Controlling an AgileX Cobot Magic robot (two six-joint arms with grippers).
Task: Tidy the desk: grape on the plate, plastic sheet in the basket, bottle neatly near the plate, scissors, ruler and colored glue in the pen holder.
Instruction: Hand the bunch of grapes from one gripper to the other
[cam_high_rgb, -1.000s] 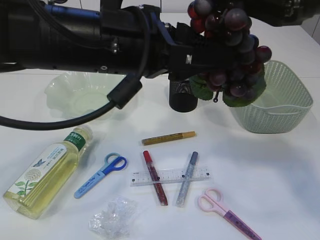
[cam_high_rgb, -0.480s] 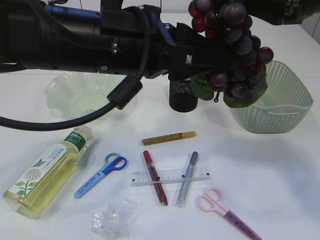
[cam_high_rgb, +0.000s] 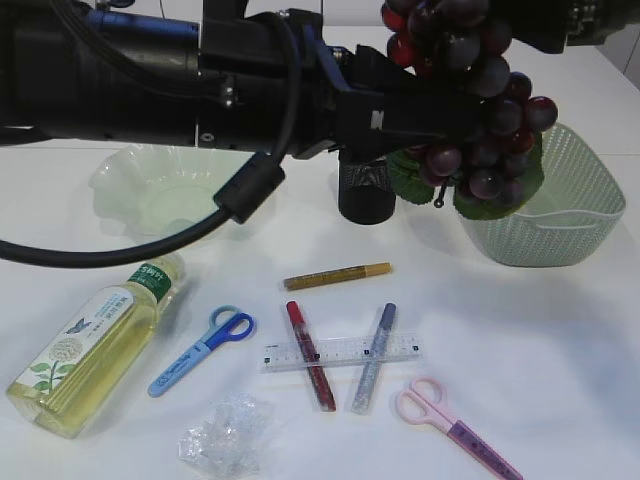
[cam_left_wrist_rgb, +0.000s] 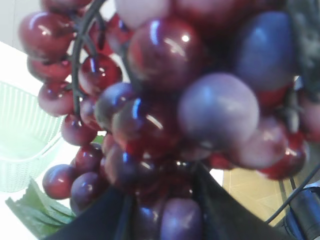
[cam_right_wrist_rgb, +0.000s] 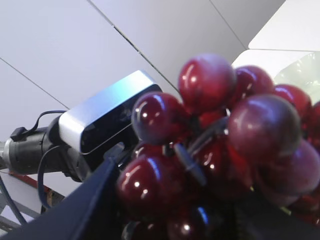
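A bunch of dark red and purple grapes hangs in the air at the far right of the scene, above the near-left rim of the pale green basket and well clear of the table. The left gripper, at the end of the thick black arm that stretches in from the left, is clamped on the bunch from the side; in the left wrist view its dark fingers press against the lowest berries. The right gripper reaches the top of the same bunch from the upper right, its dark fingers flanking the berries in its wrist view, but whether it grips them or stands loose around them cannot be told. Green leaves dangle under the cluster. The translucent green plate sits at the far left, well apart from the grapes, with the black pen holder between plate and basket, partly behind the arm. Nearer, the bottle of yellow liquid lies on its side at the left, blue scissors just right of it. A gold glue pen lies mid-table; the clear ruler rests under a red glue pen and a silver glue pen. Pink scissors lie near right, and the crumpled plastic sheet at the near edge
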